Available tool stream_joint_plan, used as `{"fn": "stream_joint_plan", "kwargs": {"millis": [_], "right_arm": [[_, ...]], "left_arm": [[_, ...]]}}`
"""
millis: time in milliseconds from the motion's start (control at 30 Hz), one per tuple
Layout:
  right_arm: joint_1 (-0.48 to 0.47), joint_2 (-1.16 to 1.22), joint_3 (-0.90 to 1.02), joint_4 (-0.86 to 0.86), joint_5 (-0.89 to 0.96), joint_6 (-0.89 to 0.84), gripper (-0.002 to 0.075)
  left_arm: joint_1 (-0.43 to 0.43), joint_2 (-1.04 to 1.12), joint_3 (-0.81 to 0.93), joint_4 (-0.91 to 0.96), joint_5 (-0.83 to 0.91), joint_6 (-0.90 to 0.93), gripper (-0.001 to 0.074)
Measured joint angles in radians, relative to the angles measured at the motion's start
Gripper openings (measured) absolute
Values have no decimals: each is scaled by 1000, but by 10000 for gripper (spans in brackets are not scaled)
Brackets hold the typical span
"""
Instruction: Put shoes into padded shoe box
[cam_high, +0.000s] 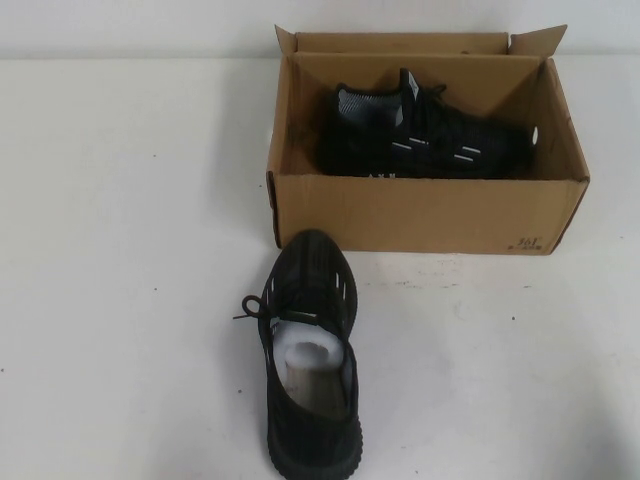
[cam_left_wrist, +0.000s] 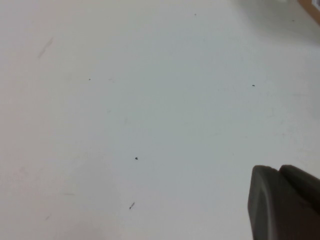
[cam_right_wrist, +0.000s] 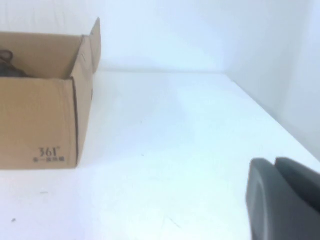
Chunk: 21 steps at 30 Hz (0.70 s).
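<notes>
A: Box sits at twelve o'clock on the bench, flaps up, and one shoe is already lying inside it on its side, white dashes showing, toe toward three o'clock.

B: And the second shoe?

A: Out on the bench at six o'clock from the box, just in front of its near wall, apart from it. Upright on its sole, toe pointing to twelve, heel at the lower edge of the high view, white paper stuffing in the opening, laces spilling toward nine.

B: Neither arm shows in the high view. Where are the grippers?

A: Left gripper appears only in the left wrist view, as a dark piece in the corner of the frame over bare bench, with a sliver of brown cardboard at the corner above it. Its jaws are closed.

B: Right one?

A: Right gripper is the same story in the right wrist view: a dark grey piece over bare bench, well off the box's corner, the one with the small dark print on the cardboard. Jaws there, again, closed. Nothing is held in either view.
</notes>
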Motion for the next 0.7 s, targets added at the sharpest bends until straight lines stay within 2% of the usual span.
{"fn": "stream_joint_plan", "kwargs": {"millis": [100, 167, 333, 433, 633, 700], "right_arm": [[0, 0, 0, 2, -14, 0, -8], [0, 0, 0, 65, -18, -21, -8], [0, 0, 0, 371, -20, -385, -8], [0, 0, 0, 446, 16, -488, -8], [0, 0, 0, 460, 152, -523, -8], [0, 0, 0, 455, 174, -469, -8]], "left_arm": [[0, 0, 0, 0, 0, 0, -4], [0, 0, 0, 0, 0, 0, -4], [0, 0, 0, 0, 0, 0, -4], [0, 0, 0, 0, 0, 0, -4], [0, 0, 0, 0, 0, 0, -4], [0, 0, 0, 0, 0, 0, -4]]}}
